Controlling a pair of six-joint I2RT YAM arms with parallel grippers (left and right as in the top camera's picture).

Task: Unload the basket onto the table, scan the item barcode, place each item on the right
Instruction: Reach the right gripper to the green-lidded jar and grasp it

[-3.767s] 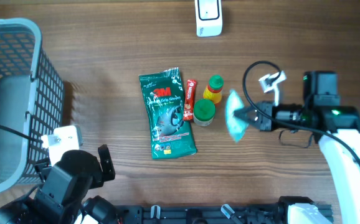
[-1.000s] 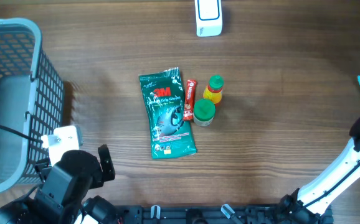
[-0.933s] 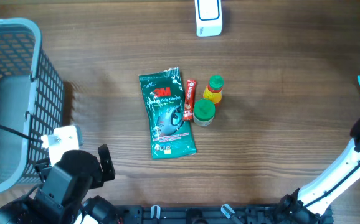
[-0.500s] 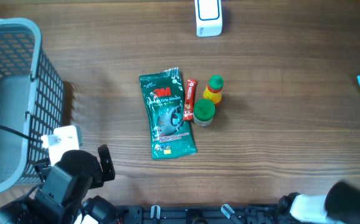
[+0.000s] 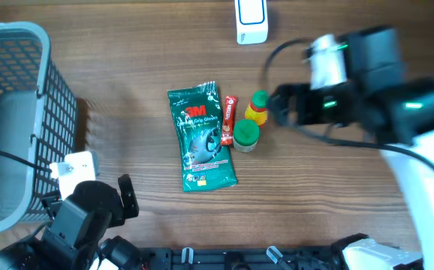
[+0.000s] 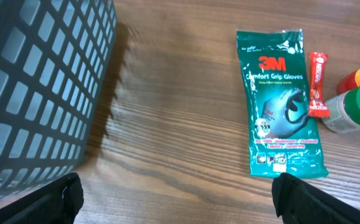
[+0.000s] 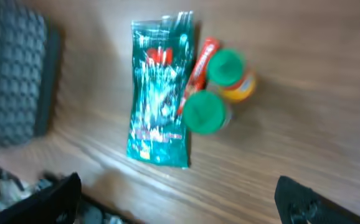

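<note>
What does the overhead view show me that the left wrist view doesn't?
Only overhead: the white scanner at the top of the view, and the right gripper beside the yellow bottle. Only left wrist: the glove packet close enough to read its Comfort Grip Gloves lettering. Both: the basket, that packet, the red sachet, the green-capped jar and the yellow bottle.

My right arm (image 5: pixel 386 105) is back over the middle of the table, a second ago it was way off at the far right edge. My right gripper (image 5: pixel 275 106) now sits just beside the yellow bottle (image 5: pixel 259 103), all blurry from above. Jaws are spread wide with nothing in them, though a few seconds back they pinched the blue packet. Can't spot that packet now, my arm covers its place.
</note>
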